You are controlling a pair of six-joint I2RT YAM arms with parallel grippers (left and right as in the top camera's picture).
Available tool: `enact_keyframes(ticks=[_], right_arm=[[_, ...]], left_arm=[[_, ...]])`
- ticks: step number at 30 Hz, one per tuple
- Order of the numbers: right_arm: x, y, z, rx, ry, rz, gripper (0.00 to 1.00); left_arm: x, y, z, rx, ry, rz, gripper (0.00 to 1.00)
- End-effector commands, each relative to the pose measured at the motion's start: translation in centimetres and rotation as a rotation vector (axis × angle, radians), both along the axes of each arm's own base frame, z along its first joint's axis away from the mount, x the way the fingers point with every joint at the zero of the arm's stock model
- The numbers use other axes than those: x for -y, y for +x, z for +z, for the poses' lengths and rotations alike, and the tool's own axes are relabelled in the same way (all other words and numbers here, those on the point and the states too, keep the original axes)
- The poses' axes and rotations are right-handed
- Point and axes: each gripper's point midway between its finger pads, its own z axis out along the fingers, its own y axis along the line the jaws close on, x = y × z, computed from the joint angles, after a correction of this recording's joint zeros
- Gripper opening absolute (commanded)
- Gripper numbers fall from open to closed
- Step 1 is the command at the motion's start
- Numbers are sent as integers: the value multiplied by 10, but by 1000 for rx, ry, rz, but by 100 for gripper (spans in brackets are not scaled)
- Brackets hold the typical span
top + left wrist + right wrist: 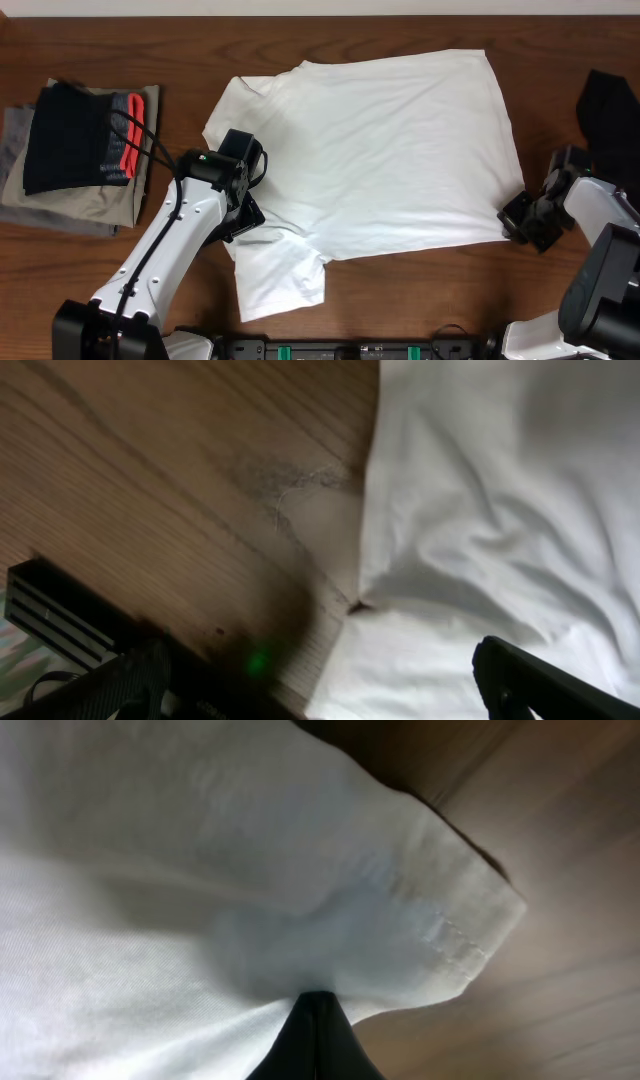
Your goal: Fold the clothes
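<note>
White T-shirt spread flat mid-worktop; soft, wrinkly, with stitched hem. Right fingers clenched on hem corner, cloth bunched at the tips. Left fingers spread wide at shirt's edge by the sleeve, one over cloth, other over bare wood grain. Black red-banded garment folded, well apart.
</note>
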Motion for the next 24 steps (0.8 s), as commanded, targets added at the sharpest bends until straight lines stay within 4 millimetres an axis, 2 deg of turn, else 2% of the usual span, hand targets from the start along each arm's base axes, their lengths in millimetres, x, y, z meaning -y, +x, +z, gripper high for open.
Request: enact_keyframes(ticks=[1, 6, 8, 9, 11, 12, 14, 19, 21, 24], right_arm=[[21, 5, 2, -13, -84, 19, 1], [22, 8, 11, -16, -78, 18, 5], [22, 7, 13, -25, -74, 20, 13], [21, 8, 15, -27, -68, 30, 24], [16, 12, 21, -10, -31, 74, 70], [14, 14, 23, -4, -18, 84, 77], [10, 19, 31, 10, 11, 100, 81], [12, 33, 60, 57, 5, 122, 83], [12, 41, 73, 96, -8, 130, 84], [13, 46, 91, 154, -26, 131, 93]], left_arm=[[-2, 6, 7, 31, 10, -2, 98], [1, 5, 8, 20, -8, -34, 98], [7, 3, 9, 11, -46, -41, 98], [10, 1, 10, 8, -70, -42, 98], [18, -1, 13, 7, -123, -72, 98], [20, -3, 15, 9, -138, -75, 98], [21, -9, 21, 15, -158, -74, 98], [21, -36, 37, -4, -194, -24, 98], [27, -47, 38, -25, -240, -18, 98], [33, -59, 31, -60, -282, 15, 98]])
